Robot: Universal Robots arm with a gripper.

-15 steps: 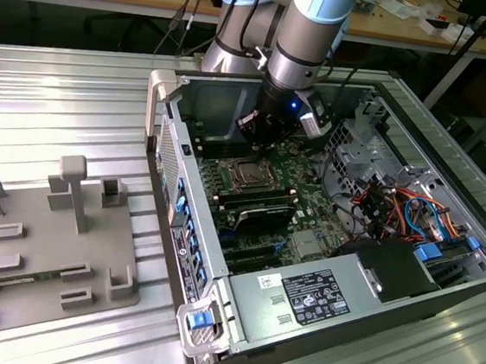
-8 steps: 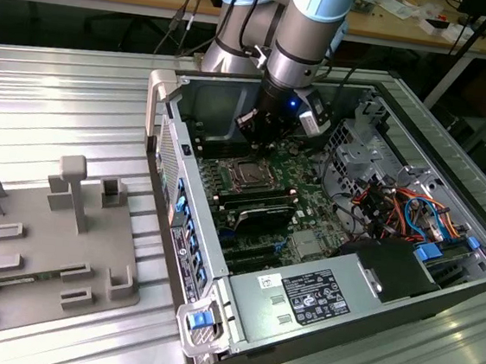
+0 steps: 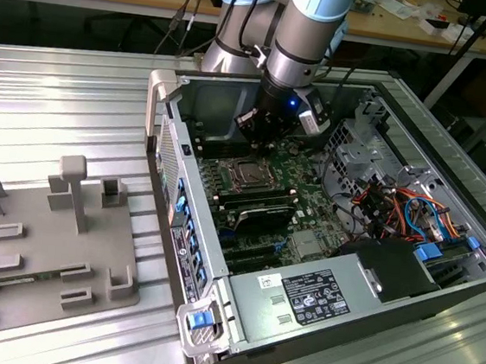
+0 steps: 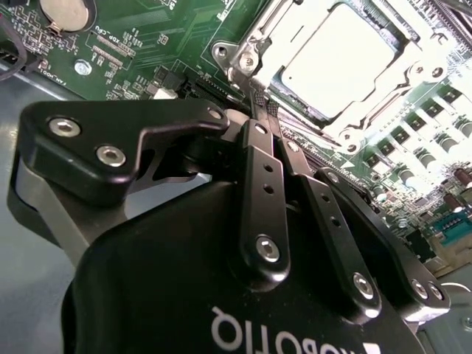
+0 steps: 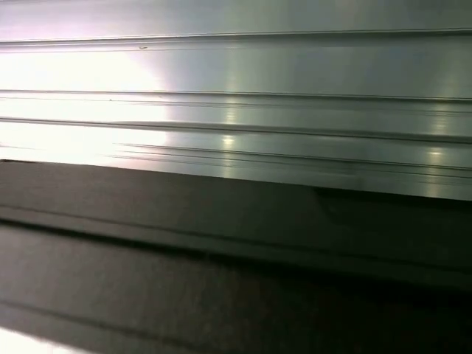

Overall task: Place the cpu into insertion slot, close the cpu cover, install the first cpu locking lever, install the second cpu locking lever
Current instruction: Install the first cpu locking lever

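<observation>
Claw (image 4: 256, 112) pinched together beside the cpu cover (image 4: 324, 118); its tips hard to make out.

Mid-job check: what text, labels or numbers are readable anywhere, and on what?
Power supply label: print too small to read.
Circuit board: white lettering, too small to trust.
Gripper body: white lettering, upside down and cut off at the picture's edge.
Nothing quotable whole.

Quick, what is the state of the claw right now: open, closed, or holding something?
Claw: closed, fingertips pressed together at a corner of the cpu cover; nothing seen held between them.
</observation>
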